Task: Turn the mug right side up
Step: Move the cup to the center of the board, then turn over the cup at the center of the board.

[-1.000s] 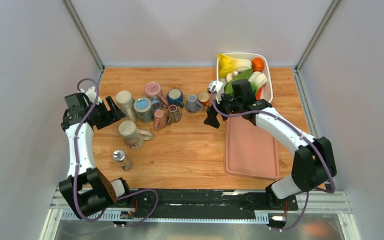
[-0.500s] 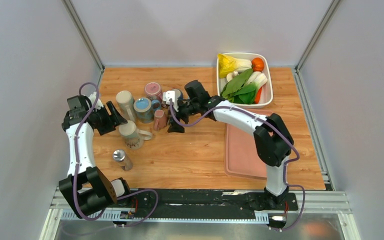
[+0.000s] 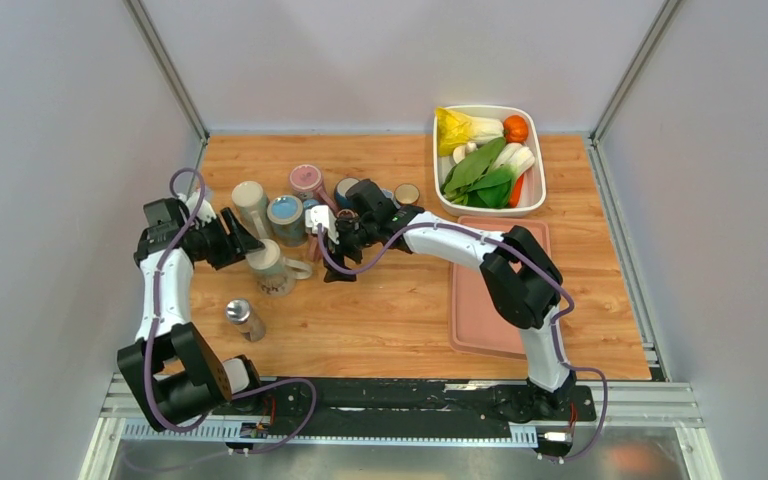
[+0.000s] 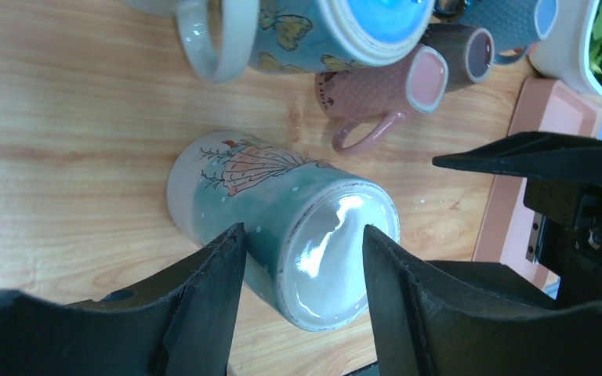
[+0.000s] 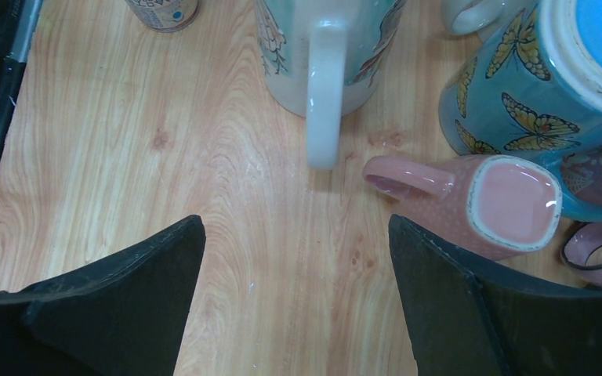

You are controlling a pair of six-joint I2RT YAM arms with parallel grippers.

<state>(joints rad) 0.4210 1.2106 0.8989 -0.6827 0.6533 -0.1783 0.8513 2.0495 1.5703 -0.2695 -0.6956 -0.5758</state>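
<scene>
While the left gripper hangs over it with jaws spread, one finger to each side of the body, the teal flowered mug stands toward the left of the table, just in front of the cluster of other mugs. A glossy pale disc with a raised ring faces the left wrist camera. I read that as the foot, so the mouth is down on the wood. Whether the pads touch the glaze, cannot tell. The handle sticks out toward the right gripper, which is wide apart, nothing between its fingers, near the handle but not on it

Handling, as judged: glazed ceramic, stiff, no give under the pads, fairly heavy for these fingers, and slick, with a sheen on foot and wall. Would chip if dropped or knocked on a neighbour. The butterfly mug and the small pink mug, which is upside down, sit close behind it; swing room is on the near, bare side

Where to hold: across the cylinder wall at mid-height, pads on opposite sides and clear of the handle, so the weight sits between them through the flip. The foot ring alone looks too shallow a purchase. The handle is a second option for the right arm, but a loop can pivot in a pinch
</scene>
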